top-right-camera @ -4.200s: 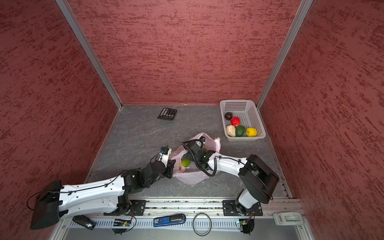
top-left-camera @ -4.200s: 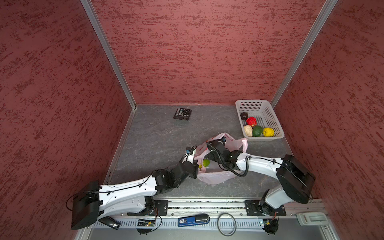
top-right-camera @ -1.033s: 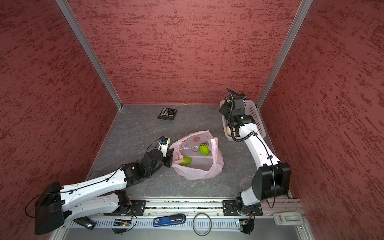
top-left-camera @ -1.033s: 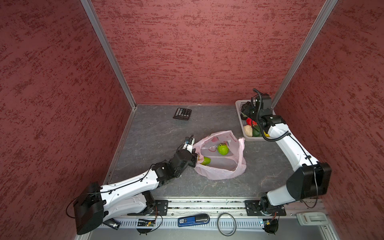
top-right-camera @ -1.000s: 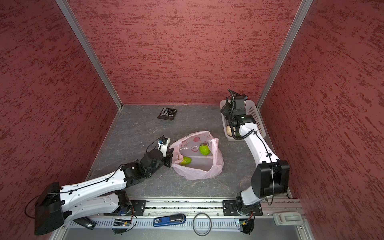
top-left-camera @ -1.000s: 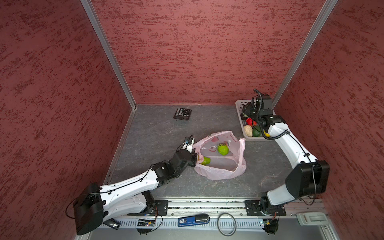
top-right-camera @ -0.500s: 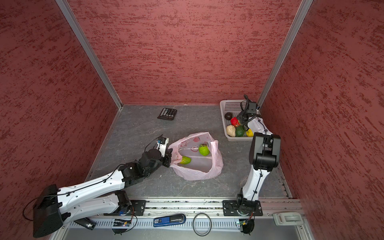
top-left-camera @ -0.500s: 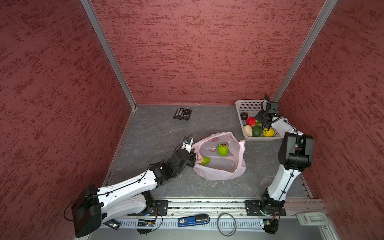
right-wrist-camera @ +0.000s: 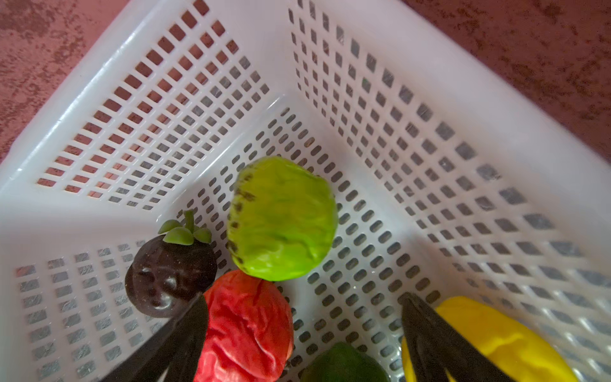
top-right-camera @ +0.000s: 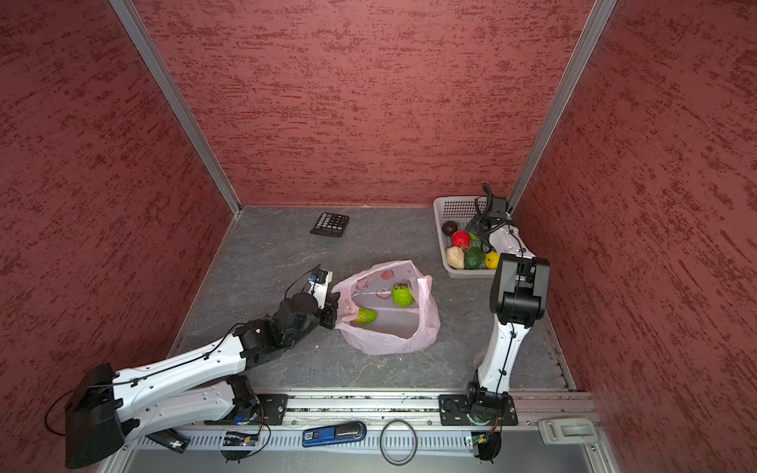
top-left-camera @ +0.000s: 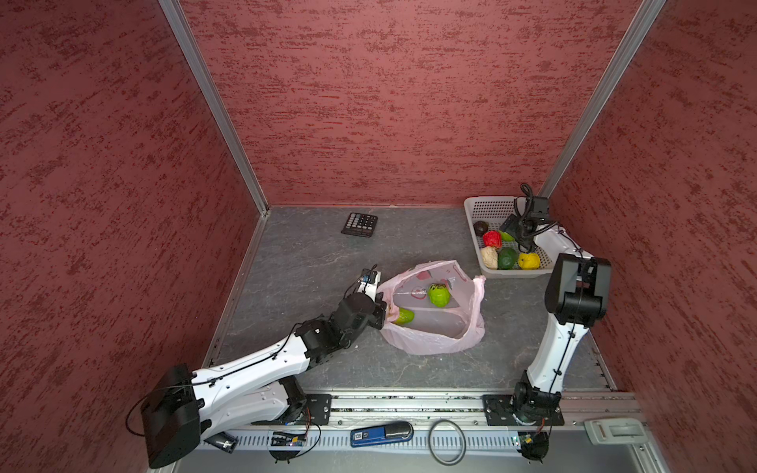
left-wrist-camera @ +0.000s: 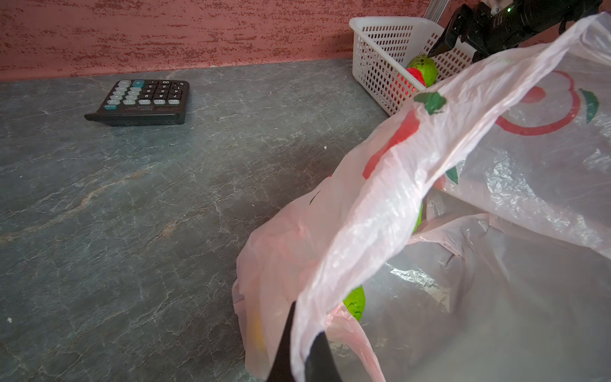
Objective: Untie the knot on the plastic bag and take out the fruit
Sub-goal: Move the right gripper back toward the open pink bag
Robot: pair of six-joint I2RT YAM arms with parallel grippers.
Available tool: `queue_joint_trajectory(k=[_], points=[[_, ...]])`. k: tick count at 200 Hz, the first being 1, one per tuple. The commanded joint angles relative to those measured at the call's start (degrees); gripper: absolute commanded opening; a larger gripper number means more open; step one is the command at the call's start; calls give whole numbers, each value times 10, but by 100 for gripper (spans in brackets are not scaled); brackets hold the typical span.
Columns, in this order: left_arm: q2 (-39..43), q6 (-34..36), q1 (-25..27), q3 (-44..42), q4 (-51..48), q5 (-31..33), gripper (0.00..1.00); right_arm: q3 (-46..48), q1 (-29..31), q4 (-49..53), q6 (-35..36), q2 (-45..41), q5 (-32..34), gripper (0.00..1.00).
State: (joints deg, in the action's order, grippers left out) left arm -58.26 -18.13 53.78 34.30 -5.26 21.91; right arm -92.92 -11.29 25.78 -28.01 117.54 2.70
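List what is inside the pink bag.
Inside the translucent pale pink plastic bag lie a round light green toy fruit and an elongated light green toy fruit. Folded film at its rim hides anything beneath.

Pale pink translucent plastic bag point(top-left-camera: 430, 342), red and green print on it. White perforated basket point(top-left-camera: 489, 209), fruit point(top-left-camera: 508, 258) in there dark brown, red, beige, dark green, yellow, light green. Grey veined worktop point(top-left-camera: 311, 262), mottled red walls point(top-left-camera: 389, 102).

On table point(top-left-camera: 307, 262): plastic bag point(top-left-camera: 434, 340) at centre, two fruit point(top-left-camera: 439, 295) inside. Behind it — basket point(top-left-camera: 487, 204) in back right corner, more fruit in it; calculator point(top-left-camera: 359, 224) back left.
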Motion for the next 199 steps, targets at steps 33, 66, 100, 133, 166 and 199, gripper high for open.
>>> queue_joint_trajectory(k=[33, 66, 100, 133, 166, 199], points=[[2, 6, -4, 16, 16, -7, 0, 33, 14, 6, 18, -78, -9, 93], [2, 9, -4, 18, 19, -8, 0, 44, 40, 34, 23, -138, -39, 93], [-2, 11, -4, 21, 26, -13, 0, 30, 103, 101, 24, -211, -76, 92], [-9, 11, -2, 24, 34, -16, 0, 20, 201, 163, 1, -273, -77, 91], [-14, 11, 1, 30, 36, -17, 0, -33, 301, 222, -33, -299, -68, 91], [-14, 14, 5, 36, 38, -20, 0, -128, 390, 301, -56, -283, -58, 91]])
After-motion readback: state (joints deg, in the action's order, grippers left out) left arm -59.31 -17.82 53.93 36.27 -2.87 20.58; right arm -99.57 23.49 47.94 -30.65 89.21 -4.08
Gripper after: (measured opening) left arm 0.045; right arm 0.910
